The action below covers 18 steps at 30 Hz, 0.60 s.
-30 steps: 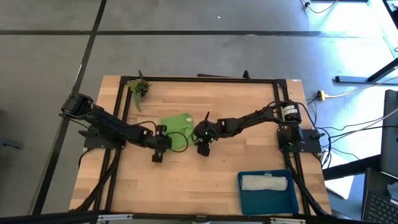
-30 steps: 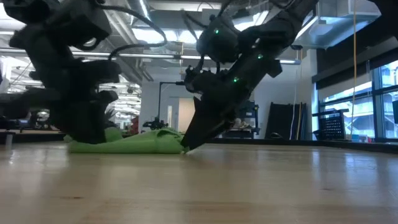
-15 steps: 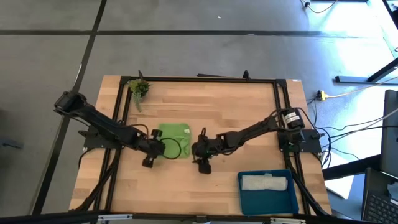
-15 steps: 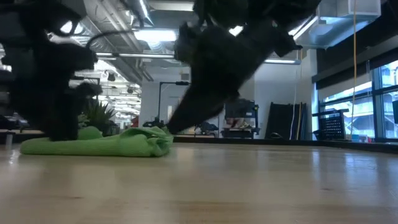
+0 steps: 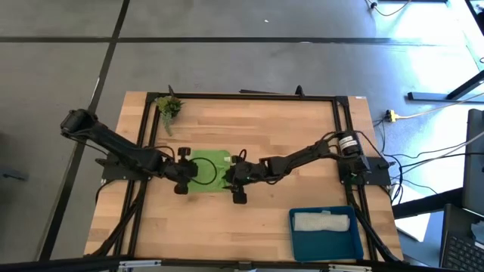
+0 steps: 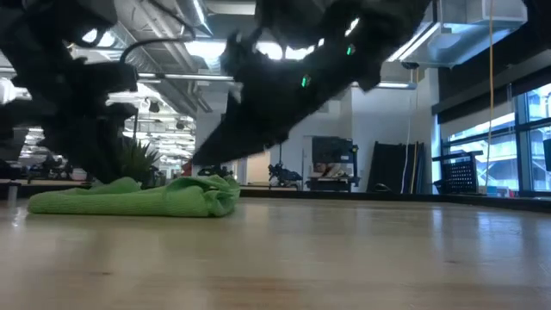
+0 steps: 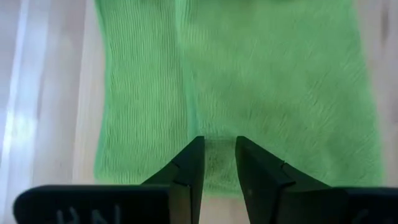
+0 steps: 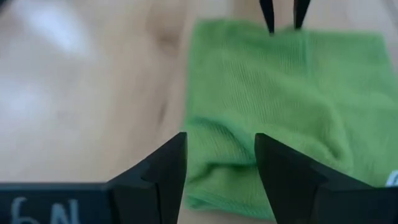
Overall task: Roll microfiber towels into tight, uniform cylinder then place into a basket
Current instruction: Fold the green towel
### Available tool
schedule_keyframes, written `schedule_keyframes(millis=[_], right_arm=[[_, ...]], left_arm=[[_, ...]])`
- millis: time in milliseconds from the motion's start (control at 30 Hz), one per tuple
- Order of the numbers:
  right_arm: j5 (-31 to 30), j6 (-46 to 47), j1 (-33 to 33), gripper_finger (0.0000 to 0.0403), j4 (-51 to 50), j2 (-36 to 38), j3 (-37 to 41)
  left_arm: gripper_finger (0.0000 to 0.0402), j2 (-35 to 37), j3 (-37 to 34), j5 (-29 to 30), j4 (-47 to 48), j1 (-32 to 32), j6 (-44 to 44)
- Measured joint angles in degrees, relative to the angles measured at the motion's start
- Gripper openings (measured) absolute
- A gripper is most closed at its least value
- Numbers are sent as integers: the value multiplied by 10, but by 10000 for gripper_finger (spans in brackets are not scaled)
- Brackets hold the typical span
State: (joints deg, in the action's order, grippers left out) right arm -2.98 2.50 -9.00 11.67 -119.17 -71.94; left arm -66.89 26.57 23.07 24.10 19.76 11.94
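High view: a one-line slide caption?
Both pincers, left and right, flank the green towel; white towel in basket.

This is looking like a robotics lab or industrial workshop. In the low view, exposed ceiling ducts (image 6: 164, 39) and strip lights (image 6: 202, 52) are running across the top of the frame, with tall windows (image 6: 508, 142) glowing at the right edge and equipment stands (image 6: 331, 168) standing at centre. In the high view, a wooden table (image 5: 280, 136) is sitting on grey concrete floor (image 5: 60, 68), with cables (image 5: 423, 162) trailing at right.
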Motion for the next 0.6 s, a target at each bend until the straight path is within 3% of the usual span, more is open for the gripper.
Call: schedule_keyframes(millis=[333,600], right_arm=[[1,1,23,188,0,-51,0],[11,2,29,188,-3,-53,0]], left_arm=[[82,-22,-25,3,1,-15,44],[82,9,-3,27,45,-5,41]])
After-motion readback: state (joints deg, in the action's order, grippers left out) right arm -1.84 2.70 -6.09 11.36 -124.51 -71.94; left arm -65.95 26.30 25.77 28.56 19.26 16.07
